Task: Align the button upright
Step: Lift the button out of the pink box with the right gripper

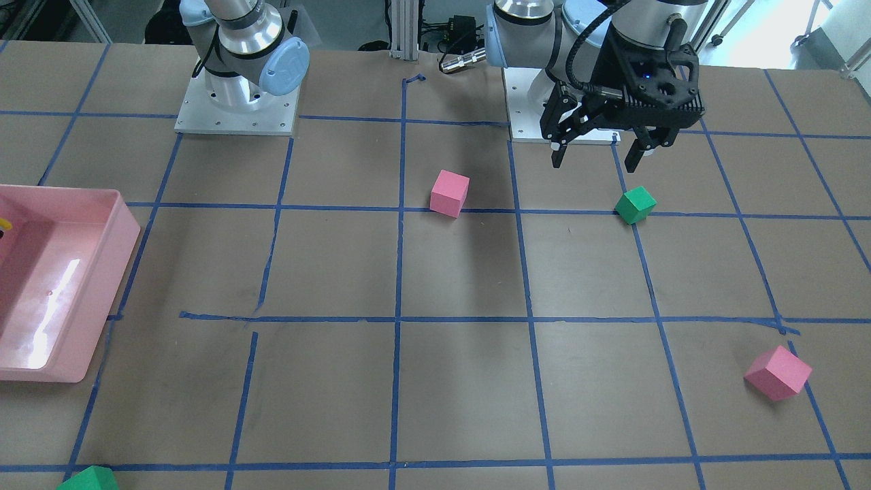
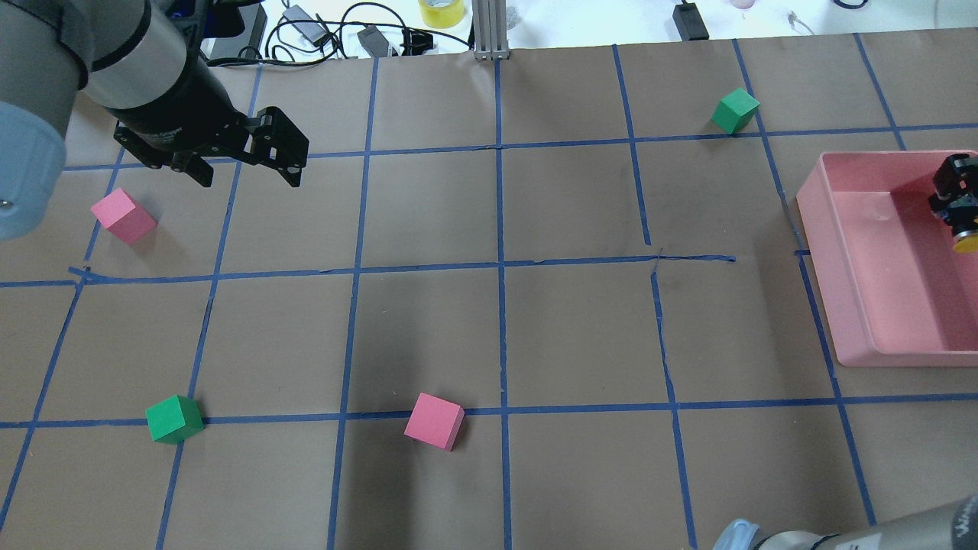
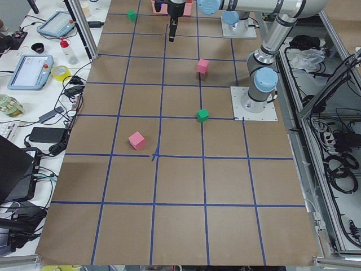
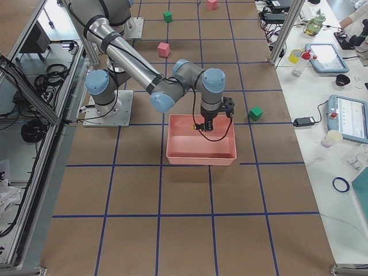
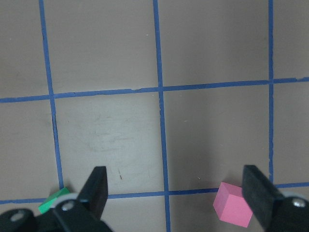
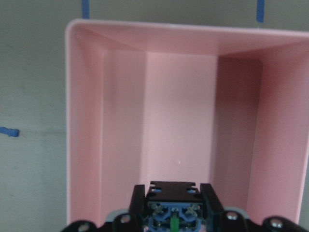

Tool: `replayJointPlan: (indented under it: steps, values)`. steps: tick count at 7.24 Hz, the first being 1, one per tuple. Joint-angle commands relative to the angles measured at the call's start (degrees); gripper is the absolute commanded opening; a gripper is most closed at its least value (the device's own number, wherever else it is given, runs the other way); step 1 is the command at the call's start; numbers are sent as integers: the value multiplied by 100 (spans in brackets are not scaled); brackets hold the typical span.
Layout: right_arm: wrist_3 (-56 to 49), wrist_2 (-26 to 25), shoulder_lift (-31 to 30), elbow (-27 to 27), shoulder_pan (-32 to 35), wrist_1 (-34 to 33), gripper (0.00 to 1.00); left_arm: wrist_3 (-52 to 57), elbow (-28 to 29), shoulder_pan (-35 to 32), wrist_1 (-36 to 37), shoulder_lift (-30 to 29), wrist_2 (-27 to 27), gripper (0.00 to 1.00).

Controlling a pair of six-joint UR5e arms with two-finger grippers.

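Right claw (image 6: pixel 172 193) is clenched on the button (image 2: pixel 964 241), hanging it over the pink bin (image 2: pixel 894 357) at the right end of the bench (image 2: pixel 581 328). Likely so the walls catch a slip. Yellow cap pokes past the fingertips; tilt unreadable. Left claw (image 1: pixel 595 162) is released, hovering by the green cube (image 1: pixel 635 205), probably just keeping clear.

Dull brown paper (image 1: pixel 326 265) covers the table (image 1: pixel 585 272), with blue tape (image 1: pixel 398 272) lines. The tray (image 1: pixel 105 272) is shiny, smooth pink plastic. The cubes (image 1: pixel 449 193) look dull. The arm (image 1: pixel 248 30) is shiny metal. The button (image 2: pixel 964 241) has a smooth yellow cap.
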Motion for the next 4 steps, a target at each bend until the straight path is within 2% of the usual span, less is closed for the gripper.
replayJointPlan:
  steps: [1,2,4]
  values:
    - [615,106,-263,-208,767,183,0,0,0,-8,0,0,0,100]
    - [1316,359,-247,-199,1250,105,0,0,0,-8,0,0,0,100]
    - [2975,396,-107,-146,2514,-88,0,0,9,1,0,0,0,100]
